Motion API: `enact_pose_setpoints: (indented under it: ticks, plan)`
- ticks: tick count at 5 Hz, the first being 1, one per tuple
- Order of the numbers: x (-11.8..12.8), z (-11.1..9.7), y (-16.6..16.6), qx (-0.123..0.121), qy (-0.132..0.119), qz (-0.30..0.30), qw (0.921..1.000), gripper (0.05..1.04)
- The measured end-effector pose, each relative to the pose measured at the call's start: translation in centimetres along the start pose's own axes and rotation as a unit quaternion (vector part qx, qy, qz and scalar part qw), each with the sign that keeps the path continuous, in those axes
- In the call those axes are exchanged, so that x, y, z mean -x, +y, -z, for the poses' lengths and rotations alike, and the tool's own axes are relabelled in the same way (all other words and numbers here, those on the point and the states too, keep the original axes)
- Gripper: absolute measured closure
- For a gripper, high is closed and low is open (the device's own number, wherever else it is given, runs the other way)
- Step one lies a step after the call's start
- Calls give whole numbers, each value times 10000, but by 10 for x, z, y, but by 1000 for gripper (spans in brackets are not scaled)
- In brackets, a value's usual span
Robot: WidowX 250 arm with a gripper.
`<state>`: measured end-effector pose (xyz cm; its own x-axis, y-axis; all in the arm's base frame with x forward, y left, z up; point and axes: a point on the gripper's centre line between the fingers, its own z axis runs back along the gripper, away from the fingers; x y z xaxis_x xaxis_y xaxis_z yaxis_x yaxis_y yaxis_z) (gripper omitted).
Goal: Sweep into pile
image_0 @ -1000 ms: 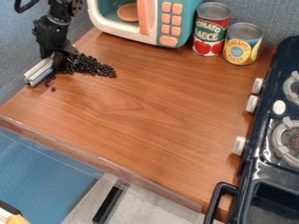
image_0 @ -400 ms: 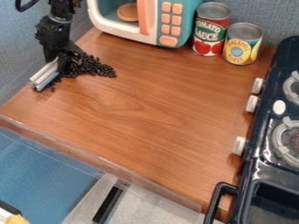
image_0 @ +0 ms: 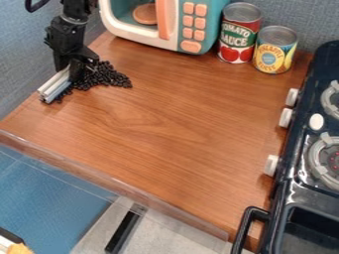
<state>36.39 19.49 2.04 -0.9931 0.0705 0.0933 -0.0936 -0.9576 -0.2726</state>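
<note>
My gripper [image_0: 71,68], clamped on the pale bar [image_0: 56,87], has edged toward the black pile [image_0: 108,78], which should tuck its stragglers in.

The top edge crops the microwave [image_0: 210,30], the right the stove [image_0: 286,193]; the gripper [image_0: 76,65] hides part of the bar [image_0: 57,85]

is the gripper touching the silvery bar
Touching. The camera view shows the upper end of the silvery bar running right up against the gripper, with no gap.

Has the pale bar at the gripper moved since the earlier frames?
Yes. The pale bar has shifted slightly toward the picture's right and lower edge, away from the blue wall at the left.
</note>
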Motion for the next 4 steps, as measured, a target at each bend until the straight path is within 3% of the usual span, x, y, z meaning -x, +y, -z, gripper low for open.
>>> enact_pose_setpoints:
  ticks: [4]
  plan:
    - [5,-2,23,65,65,154,9998,703]
